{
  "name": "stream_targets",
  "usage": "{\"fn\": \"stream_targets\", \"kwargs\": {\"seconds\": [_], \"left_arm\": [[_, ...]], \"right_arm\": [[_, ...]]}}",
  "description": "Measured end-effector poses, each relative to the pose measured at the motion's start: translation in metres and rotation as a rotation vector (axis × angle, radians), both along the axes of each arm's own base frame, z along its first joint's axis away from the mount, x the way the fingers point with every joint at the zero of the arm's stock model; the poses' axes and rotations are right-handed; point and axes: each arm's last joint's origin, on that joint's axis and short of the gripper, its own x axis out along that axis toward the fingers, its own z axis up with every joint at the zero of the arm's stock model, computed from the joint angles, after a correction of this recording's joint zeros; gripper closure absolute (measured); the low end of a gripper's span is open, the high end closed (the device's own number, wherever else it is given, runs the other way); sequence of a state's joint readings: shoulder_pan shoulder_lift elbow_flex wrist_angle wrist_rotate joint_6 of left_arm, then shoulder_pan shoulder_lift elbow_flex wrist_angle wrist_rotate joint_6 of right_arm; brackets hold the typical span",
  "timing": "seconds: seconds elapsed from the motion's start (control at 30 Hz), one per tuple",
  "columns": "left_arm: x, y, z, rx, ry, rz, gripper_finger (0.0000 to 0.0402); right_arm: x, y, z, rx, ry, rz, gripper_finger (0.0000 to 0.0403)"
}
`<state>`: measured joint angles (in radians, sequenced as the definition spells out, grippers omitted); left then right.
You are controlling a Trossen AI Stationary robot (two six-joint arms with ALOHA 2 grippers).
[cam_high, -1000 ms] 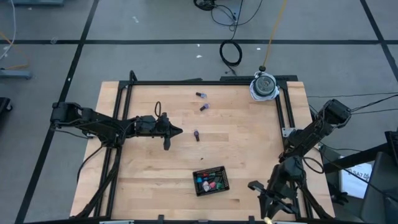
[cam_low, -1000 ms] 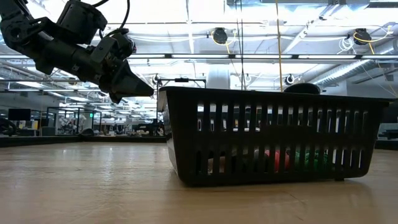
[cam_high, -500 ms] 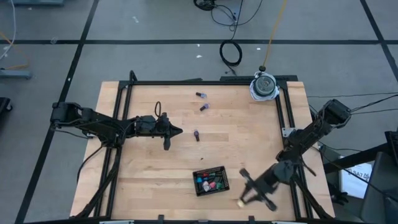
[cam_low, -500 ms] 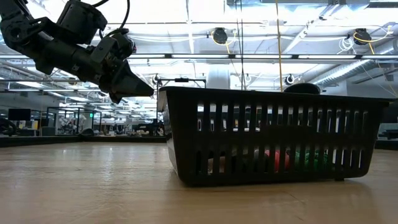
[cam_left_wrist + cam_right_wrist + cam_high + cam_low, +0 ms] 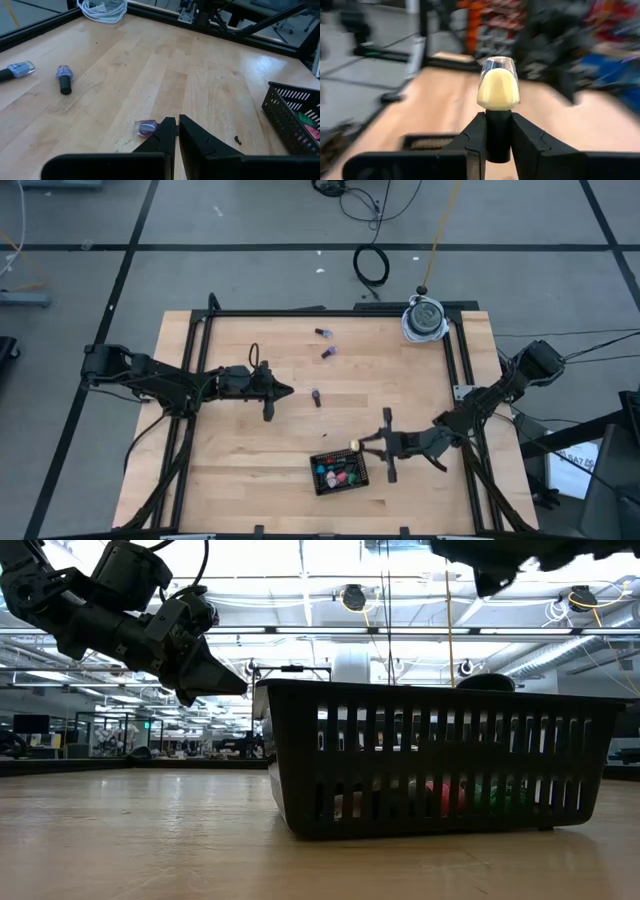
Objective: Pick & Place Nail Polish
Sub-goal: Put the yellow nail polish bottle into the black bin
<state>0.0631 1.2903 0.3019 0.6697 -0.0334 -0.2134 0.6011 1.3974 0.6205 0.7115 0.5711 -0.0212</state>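
My right gripper [image 5: 364,446] is shut on a pale yellow nail polish bottle [image 5: 498,82], just beyond the far right corner of the black basket [image 5: 339,470]. The basket stands on the table and holds several coloured bottles. My left gripper [image 5: 289,391] is shut and empty above mid-table. A purple bottle [image 5: 146,128] lies on its side just past its tips. Two more bottles [image 5: 328,353] [image 5: 322,333] lie farther back. My right gripper pinches the bottle's dark cap [image 5: 498,134] between its two fingers. The fingers come about level from the table's right side. The pale yellow body sticks out past the fingertips, lifted clear of the table and the basket.
A white cable coil [image 5: 425,320] lies at the table's far right corner. A black metal frame [image 5: 300,313] runs along the table's edges. Bare wood lies between the basket and my left gripper.
My right gripper has swung from the table's near right corner toward the basket, turning to point at the table's left, with the pale yellow bottle held in its fingers throughout.
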Motion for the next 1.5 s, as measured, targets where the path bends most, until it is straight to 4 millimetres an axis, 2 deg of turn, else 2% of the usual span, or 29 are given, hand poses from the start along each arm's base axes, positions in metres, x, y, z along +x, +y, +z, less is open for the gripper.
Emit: {"fn": "stream_targets", "kwargs": {"seconds": [0.27,0.47,0.63,0.8,1.0,1.1,1.3,1.4,1.5], "left_arm": [[0.000,0.000,0.000,0.000,0.000,0.000,0.0382],[0.000,0.000,0.000,0.000,0.000,0.000,0.0382],[0.000,0.000,0.000,0.000,0.000,0.000,0.0382],[0.000,0.000,0.000,0.000,0.000,0.000,0.0382],[0.000,0.000,0.000,0.000,0.000,0.000,0.0382],[0.000,0.000,0.000,0.000,0.000,0.000,0.0382],[0.000,0.000,0.000,0.000,0.000,0.000,0.0382],[0.000,0.000,0.000,0.000,0.000,0.000,0.0382],[0.000,0.000,0.000,0.000,0.000,0.000,0.0382]], "right_arm": [[0.004,-0.019,0.020,-0.201,-0.136,-0.381,0.0354],[0.005,-0.021,0.021,-0.207,-0.139,-0.406,0.0354],[0.005,-0.021,0.008,-0.140,-0.062,-0.398,0.0354],[0.012,-0.032,-0.008,-0.011,0.062,-0.259,0.0354],[0.025,-0.056,-0.014,0.272,0.199,0.060,0.0354],[0.027,-0.055,-0.007,0.309,0.156,0.222,0.0354],[0.026,-0.045,0.014,0.299,-0.034,0.421,0.0354],[0.025,-0.042,0.014,0.290,-0.041,0.459,0.0354],[0.026,-0.046,0.006,0.269,0.027,0.346,0.0354]]}}
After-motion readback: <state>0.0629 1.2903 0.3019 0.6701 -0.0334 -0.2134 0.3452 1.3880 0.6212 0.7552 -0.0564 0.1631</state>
